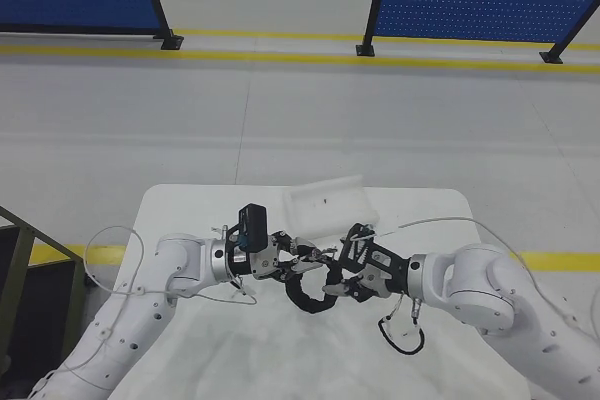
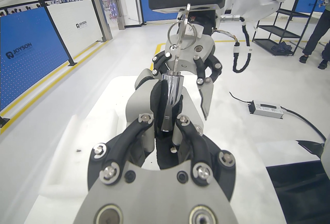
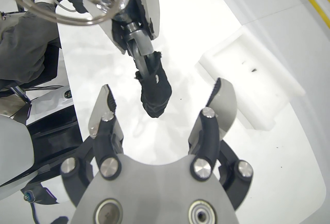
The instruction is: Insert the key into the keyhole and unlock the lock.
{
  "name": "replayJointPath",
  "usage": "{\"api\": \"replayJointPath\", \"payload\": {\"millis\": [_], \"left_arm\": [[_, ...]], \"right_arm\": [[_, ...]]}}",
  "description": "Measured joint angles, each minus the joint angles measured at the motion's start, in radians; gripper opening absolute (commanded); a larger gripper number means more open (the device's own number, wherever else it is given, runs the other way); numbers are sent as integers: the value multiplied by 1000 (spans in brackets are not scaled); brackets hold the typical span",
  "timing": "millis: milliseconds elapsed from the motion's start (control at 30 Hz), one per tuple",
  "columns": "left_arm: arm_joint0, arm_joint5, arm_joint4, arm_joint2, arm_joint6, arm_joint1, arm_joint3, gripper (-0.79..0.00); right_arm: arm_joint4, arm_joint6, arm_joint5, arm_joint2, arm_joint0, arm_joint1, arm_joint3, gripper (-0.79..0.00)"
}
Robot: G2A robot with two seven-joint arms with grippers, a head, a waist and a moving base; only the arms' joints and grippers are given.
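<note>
where the table (image 1: 190, 215) reaches its far edge, one white foam tray (image 1: 330, 186) holds two small dark specks (image 3: 254, 70). above the table's middle, the left gripper (image 2: 167, 109) is clamped on the chrome body of one lock (image 2: 172, 91), whose black cable (image 1: 305, 298) loops down. one key (image 2: 176, 60), carrying one key ring (image 2: 181, 33), sits in the keyhole. the right gripper (image 3: 165, 88) faces the key end, near but apart, fingers spread wide, holding nothing.

One lock (image 2: 172, 91), one key (image 2: 178, 57) (ringed), one tray (image 1: 325, 188).
</note>
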Motion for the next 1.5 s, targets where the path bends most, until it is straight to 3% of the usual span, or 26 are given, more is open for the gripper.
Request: {"api": "replayJointPath", "payload": {"millis": [467, 800, 833, 933, 1000, 1067, 1100, 1133, 1233, 1400, 1433, 1467, 1500], "left_arm": [[16, -12, -9, -28, 26, -9, 20, -785], [81, 51, 107, -115, -7, 13, 28, -785], [87, 50, 123, -117, -12, 15, 30, -785], [101, 40, 173, -115, -23, 18, 46, -785], [102, 23, 205, -107, -22, 19, 68, -785], [97, 1, 238, -95, -25, 18, 89, -785], [92, -15, 255, -87, -22, 17, 105, -785], [87, -26, 264, -80, -18, 16, 118, -785], [69, -42, 289, -47, -15, 10, 164, -785], [23, -40, 293, 48, -21, -1, 238, -785], [13, -40, 287, 71, -28, -3, 251, -640], [3, -40, 276, 96, -36, -5, 264, -400], [-11, -40, 256, 132, -45, -7, 279, 0]], "right_arm": [[-43, -6, 12, 30, -30, -7, 5, -785], [-137, 187, 108, 13, -36, -11, -2, -785], [-147, 206, 113, 4, -30, -13, 0, -723], [-183, 275, 132, -35, -3, -23, 14, -650], [-192, 305, 140, -65, 19, -32, 32, -533], [-192, 325, 142, -88, 37, -40, 50, -382], [-186, 333, 139, -101, 49, -46, 60, -243], [-180, 338, 135, -110, 57, -49, 68, -194], [-168, 361, 114, -131, 79, -58, 82, -154], [-138, 355, 94, -129, 98, -66, 75, -6], [-129, 340, 89, -122, 97, -66, 69, 0], [-118, 320, 81, -112, 95, -66, 63, 0], [-103, 289, 70, -95, 89, -64, 57, 0]]}}
